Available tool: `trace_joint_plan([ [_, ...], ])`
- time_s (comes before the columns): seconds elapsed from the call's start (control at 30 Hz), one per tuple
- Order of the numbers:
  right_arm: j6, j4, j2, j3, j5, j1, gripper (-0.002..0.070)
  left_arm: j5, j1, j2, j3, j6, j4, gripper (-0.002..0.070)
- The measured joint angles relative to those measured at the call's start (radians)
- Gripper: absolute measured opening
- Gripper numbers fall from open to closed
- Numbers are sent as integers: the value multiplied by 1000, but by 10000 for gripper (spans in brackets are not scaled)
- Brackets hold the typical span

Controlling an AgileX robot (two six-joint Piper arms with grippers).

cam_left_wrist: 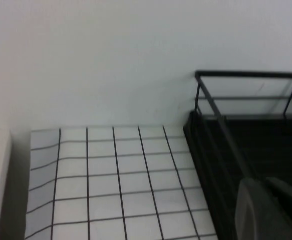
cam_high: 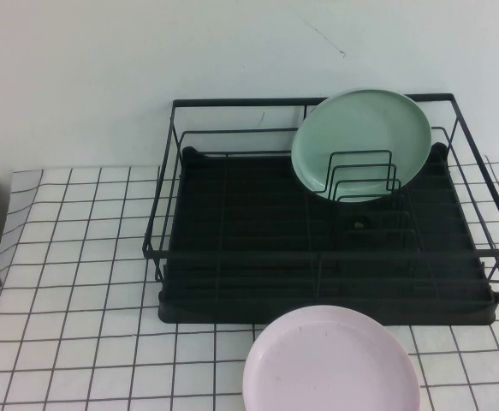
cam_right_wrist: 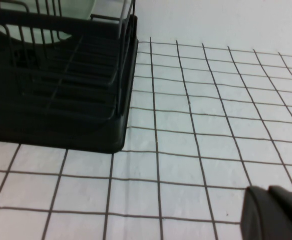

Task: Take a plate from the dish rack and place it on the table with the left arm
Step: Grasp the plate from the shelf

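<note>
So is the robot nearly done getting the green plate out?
Not yet. The green plate is upright in the dish rack, with nothing holding it. The left claw is beside the rack's left end; the right claw is low over the table. Reaching, lifting and placing all remain.

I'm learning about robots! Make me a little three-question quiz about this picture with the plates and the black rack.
1. True or false: the mint-green plate is lying flat on the table.
2. Which plate sits on the table in front of the dish rack? A) the mint-green one B) the pale pink plate C) neither
3. Fill in: only a dark tip of the left gripper shows, close to the rack's ____.

Key
1. False. It stands tilted in the rack, leaning among the wire dividers.
2. B.
3. Corner. The right gripper likewise shows only a dark tip, above the bare table beside the rack.
</note>
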Motion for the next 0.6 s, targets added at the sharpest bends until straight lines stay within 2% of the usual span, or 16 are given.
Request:
trace_joint_plan([
  [0.27, 0, 0, 0, 0, 0, 0, -3, 169, -4, 332, -283, 183, -26, -3],
  [0.4, 0, 0, 0, 0, 0, 0, -3, 182, -56, 525, -463, 283, -47, 1],
  [0.53, 0, 0, 0, 0, 0, 0, -3, 170, -149, 715, -635, 384, -56, 64],
  [0.6, 0, 0, 0, 0, 0, 0, -3, 146, -196, 812, -720, 443, -60, 128],
])
